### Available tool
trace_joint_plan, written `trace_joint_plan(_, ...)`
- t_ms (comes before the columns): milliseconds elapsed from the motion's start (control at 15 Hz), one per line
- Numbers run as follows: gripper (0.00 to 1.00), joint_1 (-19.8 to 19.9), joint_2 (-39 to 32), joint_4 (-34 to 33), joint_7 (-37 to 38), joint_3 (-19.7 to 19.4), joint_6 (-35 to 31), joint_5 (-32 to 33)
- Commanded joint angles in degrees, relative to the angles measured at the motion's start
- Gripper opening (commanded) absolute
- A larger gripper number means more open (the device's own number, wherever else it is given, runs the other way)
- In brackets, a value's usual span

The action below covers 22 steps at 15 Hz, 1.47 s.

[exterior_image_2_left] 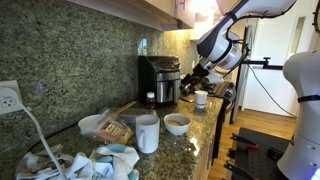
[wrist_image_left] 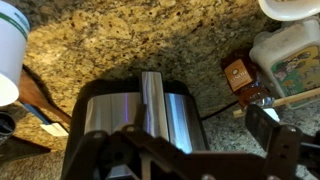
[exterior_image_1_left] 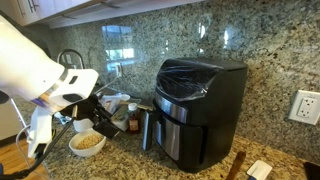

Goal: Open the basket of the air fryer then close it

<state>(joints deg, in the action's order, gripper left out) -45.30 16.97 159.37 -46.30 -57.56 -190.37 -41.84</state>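
Observation:
The air fryer (exterior_image_1_left: 200, 95) is a large black box on the granite counter, also seen in an exterior view (exterior_image_2_left: 160, 75). Its basket (exterior_image_1_left: 180, 135) sits pushed in below the silver band, with the silver handle (exterior_image_1_left: 147, 128) sticking out towards my arm. In the wrist view I look down on the silver band (wrist_image_left: 115, 115) and the handle (wrist_image_left: 151, 95). My gripper (wrist_image_left: 140, 135) is open and empty, a short way in front of the handle and not touching it. It shows in both exterior views (exterior_image_1_left: 103, 112) (exterior_image_2_left: 190, 82).
A white bowl of grains (exterior_image_1_left: 87, 143) (exterior_image_2_left: 177, 123) stands below my gripper. A small brown bottle (exterior_image_1_left: 132, 118) (wrist_image_left: 240, 75) and food packets lie beside the fryer. A white cup (exterior_image_2_left: 147, 133) (wrist_image_left: 12, 50) and a wooden spoon (exterior_image_1_left: 237, 165) are on the counter.

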Motion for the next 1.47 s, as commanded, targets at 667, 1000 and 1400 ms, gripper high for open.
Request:
trace_joint_plan(667,1.00,-15.8,0.5,-1.0,2.9,-14.4,-7.7,4.0)
trace_joint_plan(1000,1.00,-15.7,-0.1,-1.6,3.8,-15.7,-7.7,5.9)
trace_joint_plan(1400,1.00,-18.6,0.6,-2.8,6.6,-22.9,-7.7,12.0)
